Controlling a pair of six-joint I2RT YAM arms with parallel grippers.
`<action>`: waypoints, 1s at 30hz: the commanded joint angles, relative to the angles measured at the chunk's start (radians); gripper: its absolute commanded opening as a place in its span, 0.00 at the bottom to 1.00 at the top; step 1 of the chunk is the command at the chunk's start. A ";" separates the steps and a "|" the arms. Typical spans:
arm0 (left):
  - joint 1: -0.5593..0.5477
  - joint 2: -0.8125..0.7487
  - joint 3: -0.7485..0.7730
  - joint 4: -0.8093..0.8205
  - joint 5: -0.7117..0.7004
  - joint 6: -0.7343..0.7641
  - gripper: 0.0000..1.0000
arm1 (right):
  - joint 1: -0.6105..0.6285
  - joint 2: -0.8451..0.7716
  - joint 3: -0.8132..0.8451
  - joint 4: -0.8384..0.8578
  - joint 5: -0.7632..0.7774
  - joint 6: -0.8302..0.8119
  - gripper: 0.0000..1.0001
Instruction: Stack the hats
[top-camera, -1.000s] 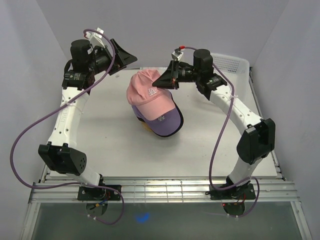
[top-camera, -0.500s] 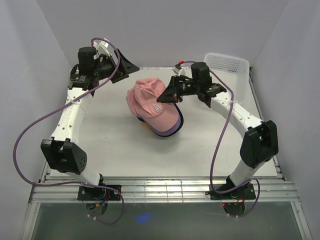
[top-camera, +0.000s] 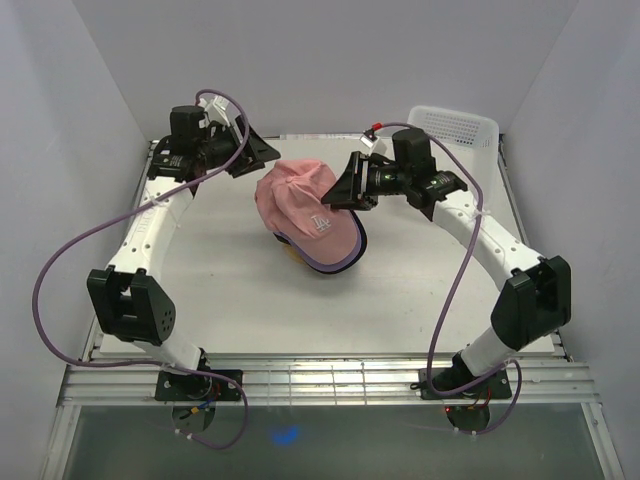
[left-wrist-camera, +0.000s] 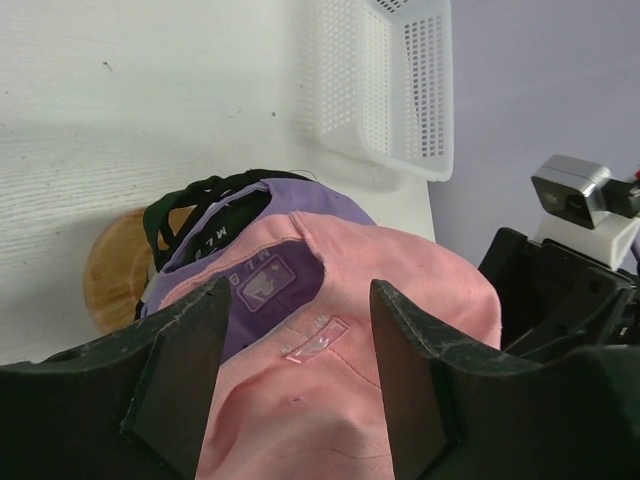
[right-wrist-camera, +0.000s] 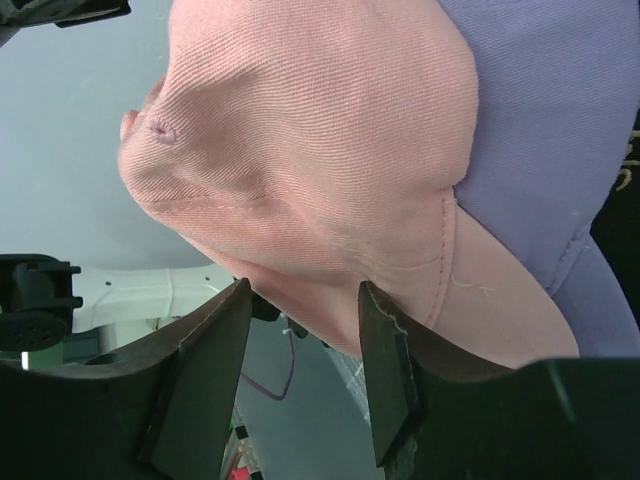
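The white surface (top-camera: 220, 290) carries one pile near its middle, with the white plastic mesh basket (top-camera: 455, 125) well apart at the far right corner and no loose cap visible anywhere else in the overhead view. That pile is the stack itself. The pink cloth baseball cap (top-camera: 300, 195) sits on top with its brim pointing toward the near edge. Directly under it is the lavender cloth cap (left-wrist-camera: 300, 200), whose brim shows as a rim around the pink one. Below that lie the dark cloth caps (left-wrist-camera: 200, 190), showing only straps and edges, so black and green cannot be told apart and a tan cap cannot be confirmed. A round wooden stand base (left-wrist-camera: 105, 275) peeks out beneath everything. The stacking looks essentially done, and what may remain is seating the pink cap squarely and drawing both arms clear. The left gripper (left-wrist-camera: 298, 300) hovers over the back of the pink crown with jaws spread wide and nothing between them. The right gripper (right-wrist-camera: 303, 300) sits close against the crown's far-right side, its jaws also parted. The pink cloth reaches toward the gap, but no pinch on it shows.
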 joint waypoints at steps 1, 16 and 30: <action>-0.005 -0.002 -0.016 0.007 -0.020 0.020 0.68 | -0.005 -0.051 0.006 -0.016 0.045 -0.037 0.53; -0.005 0.012 -0.028 -0.012 -0.071 0.054 0.22 | 0.079 -0.134 -0.072 -0.114 0.206 -0.107 0.54; -0.004 0.061 -0.028 -0.008 -0.061 0.061 0.00 | 0.112 -0.122 -0.069 -0.172 0.407 -0.136 0.58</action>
